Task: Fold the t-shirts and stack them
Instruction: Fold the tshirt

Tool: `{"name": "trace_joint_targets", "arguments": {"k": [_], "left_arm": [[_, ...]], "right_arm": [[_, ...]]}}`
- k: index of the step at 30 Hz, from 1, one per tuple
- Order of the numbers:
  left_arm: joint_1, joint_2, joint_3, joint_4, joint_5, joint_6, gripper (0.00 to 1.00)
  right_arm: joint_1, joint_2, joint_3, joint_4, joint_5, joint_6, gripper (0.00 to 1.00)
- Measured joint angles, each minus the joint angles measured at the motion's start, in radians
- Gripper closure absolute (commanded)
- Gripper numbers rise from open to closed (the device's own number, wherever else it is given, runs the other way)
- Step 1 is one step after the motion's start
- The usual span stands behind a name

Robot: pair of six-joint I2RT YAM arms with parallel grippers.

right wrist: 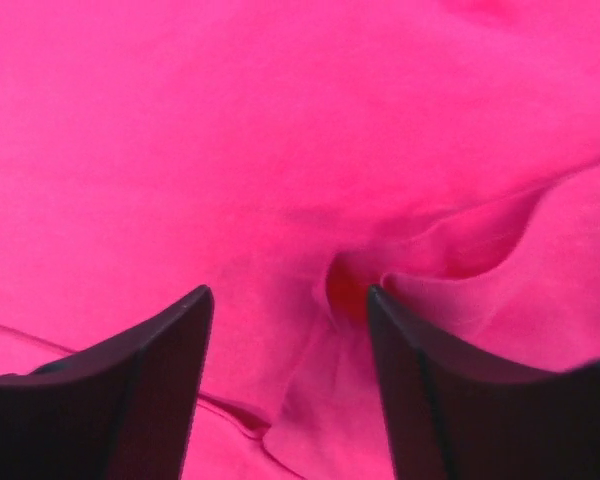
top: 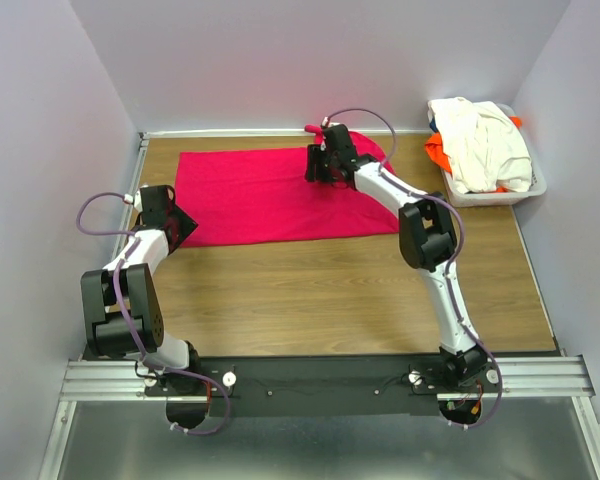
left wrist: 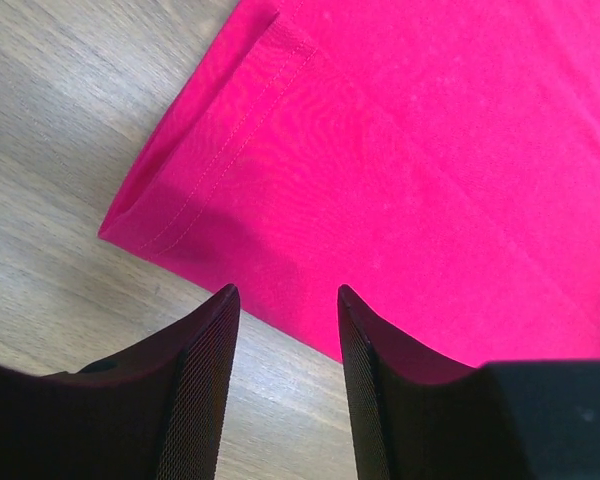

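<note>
Your left gripper has its jaws spread with nothing between them, right over the hemmed corner of the bright crimson-pink cloth t-shirt. Bare wood-grain table runs off toward 9 o'clock. Your right gripper is spread too, over a rumpled ridge only its wrist view shows. From the top, the shirt lies spread at 12 o'clock. The white plastic basket at 2 holds a cream-white shirt and an orange shirt. Left arm's folded, right arm's stretched out.
</note>
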Motion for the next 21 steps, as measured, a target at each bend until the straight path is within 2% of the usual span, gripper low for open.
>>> {"name": "trace_joint_targets", "arguments": {"k": [3, 8, 10, 12, 16, 21], "left_arm": [[0.007, 0.0, 0.0, -0.001, 0.001, 0.002, 0.47], [0.019, 0.0, 0.016, -0.015, 0.0, 0.002, 0.47], [0.02, 0.0, 0.026, -0.015, 0.0, 0.002, 0.47], [0.02, 0.0, 0.032, -0.015, 0.0, 0.002, 0.48], [0.02, 0.0, 0.043, -0.016, 0.001, 0.002, 0.48], [0.02, 0.0, 0.046, -0.016, 0.002, 0.002, 0.48]], "right_arm": [[-0.001, -0.026, -0.016, -0.002, 0.043, -0.008, 0.24], [-0.016, -0.158, -0.116, -0.005, 0.12, 0.006, 0.24], [-0.027, -0.217, -0.153, -0.005, 0.146, 0.016, 0.29], [-0.042, -0.249, -0.163, -0.003, 0.163, 0.024, 0.39], [-0.103, -0.248, -0.159, 0.011, 0.156, 0.049, 0.56], [-0.181, -0.135, -0.085, 0.01, 0.115, 0.049, 0.57]]}}
